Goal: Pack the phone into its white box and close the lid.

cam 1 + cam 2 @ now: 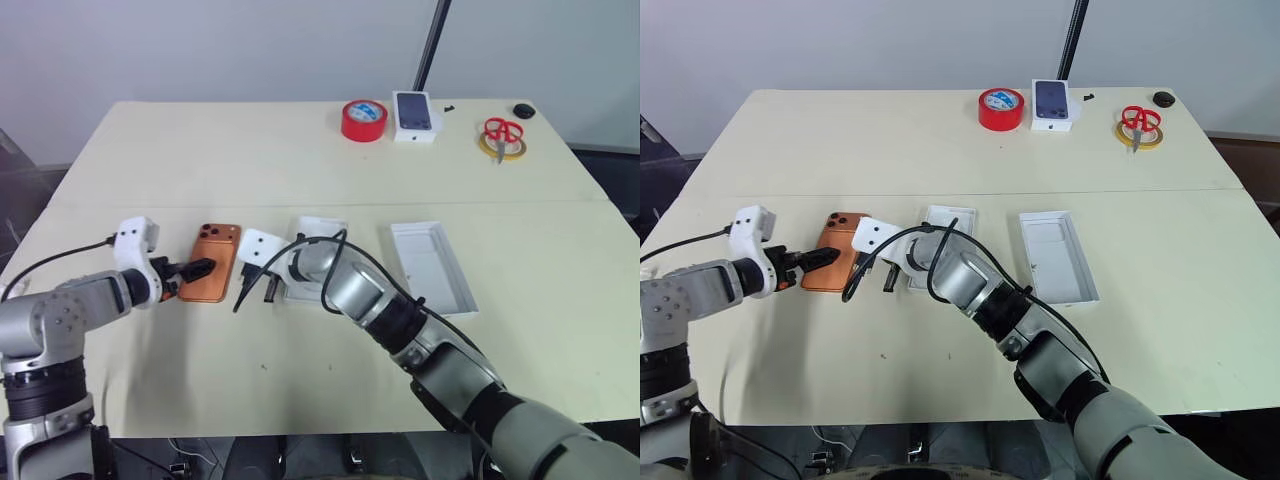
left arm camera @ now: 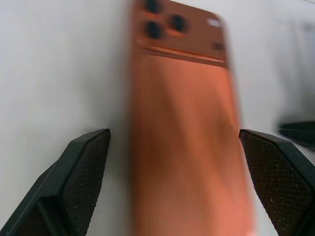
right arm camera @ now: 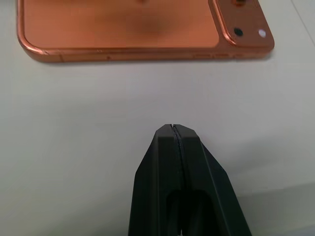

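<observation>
While the phone [image 1: 213,262] lies flat on the table [image 1: 300,160], back up with its dark lenses toward the far edge, it is flanked by both grippers. It sits in the near-left part of the table, well short of the left edge. The left gripper [image 1: 203,268] is held at the phone's left side with its fingers [image 2: 81,169] spread wide apart, one on each side of the phone's lower end as seen from the left wrist; whether either finger touches the phone cannot be told. The right gripper [image 3: 173,130] is set just beside the phone's right edge, its fingers pressed together on nothing, the tip apart from the phone over bare table.

The white box [image 1: 318,228] is partly hidden behind the right arm, just right of the phone. The lid [image 1: 432,265] lies open side up further right, apart from the box. Along the far edge a red tape roll [image 1: 364,120], a small box picturing a dark phone [image 1: 415,114] and red-handled scissors [image 1: 503,133] are lined up.
</observation>
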You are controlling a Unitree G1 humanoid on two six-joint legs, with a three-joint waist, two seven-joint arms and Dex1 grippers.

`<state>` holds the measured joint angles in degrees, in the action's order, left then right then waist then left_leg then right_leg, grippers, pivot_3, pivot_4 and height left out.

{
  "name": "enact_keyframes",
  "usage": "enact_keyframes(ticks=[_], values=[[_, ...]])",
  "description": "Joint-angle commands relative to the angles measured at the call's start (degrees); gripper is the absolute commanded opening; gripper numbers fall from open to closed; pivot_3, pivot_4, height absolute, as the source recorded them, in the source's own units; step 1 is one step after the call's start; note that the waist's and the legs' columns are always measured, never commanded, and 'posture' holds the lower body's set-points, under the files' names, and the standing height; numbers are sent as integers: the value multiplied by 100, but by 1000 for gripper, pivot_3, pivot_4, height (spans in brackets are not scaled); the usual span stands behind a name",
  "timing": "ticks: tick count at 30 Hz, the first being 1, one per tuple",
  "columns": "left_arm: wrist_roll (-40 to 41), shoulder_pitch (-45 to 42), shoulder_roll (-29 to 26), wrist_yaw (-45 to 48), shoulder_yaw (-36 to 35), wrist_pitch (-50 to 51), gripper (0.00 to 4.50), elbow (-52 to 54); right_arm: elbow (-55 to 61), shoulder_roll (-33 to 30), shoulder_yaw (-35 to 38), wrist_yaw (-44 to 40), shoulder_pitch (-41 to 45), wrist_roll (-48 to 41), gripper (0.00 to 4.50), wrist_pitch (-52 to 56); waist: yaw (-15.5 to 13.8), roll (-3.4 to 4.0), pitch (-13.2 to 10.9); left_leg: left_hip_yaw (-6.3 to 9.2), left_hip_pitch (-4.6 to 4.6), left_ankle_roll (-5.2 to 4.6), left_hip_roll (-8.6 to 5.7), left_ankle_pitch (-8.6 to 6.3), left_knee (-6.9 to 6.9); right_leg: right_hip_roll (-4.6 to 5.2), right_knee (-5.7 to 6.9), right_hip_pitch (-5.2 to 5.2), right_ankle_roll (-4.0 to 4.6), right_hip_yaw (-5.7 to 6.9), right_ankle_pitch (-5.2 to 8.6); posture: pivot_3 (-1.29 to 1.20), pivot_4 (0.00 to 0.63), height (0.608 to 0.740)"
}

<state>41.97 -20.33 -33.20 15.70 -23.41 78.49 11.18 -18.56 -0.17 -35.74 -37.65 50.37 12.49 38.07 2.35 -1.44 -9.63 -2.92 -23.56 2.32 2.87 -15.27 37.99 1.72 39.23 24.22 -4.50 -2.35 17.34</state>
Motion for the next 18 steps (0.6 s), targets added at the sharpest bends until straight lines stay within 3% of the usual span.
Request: enact_keyframes(ticks=[1, 10, 18], values=[[221, 53, 287, 88, 242, 370, 4388, 178, 47, 68, -40, -64, 52, 44, 0, -132, -6, 0, 0, 0, 0, 0, 0, 0, 0, 0, 0, 0, 0, 0, 0, 0, 150, 725], [308, -57, 1080, -59, -201, 948, 4388, 671, 225, -3, -110, -179, -94, 147, 0, -167, -29, -2, 7, 2, 1, 0, -4, 0, 1, 5, -1, -3, 0, 0, 0, 0, 150, 725], [224, -308, 1424, -89, -513, 1287, 4388, 731, 345, -8, -117, -219, -233, 226, 0, -145, -33, -3, 8, 4, 1, 1, -5, 0, 1, 5, -2, -5, 0, 1, 0, 0, 150, 725]])
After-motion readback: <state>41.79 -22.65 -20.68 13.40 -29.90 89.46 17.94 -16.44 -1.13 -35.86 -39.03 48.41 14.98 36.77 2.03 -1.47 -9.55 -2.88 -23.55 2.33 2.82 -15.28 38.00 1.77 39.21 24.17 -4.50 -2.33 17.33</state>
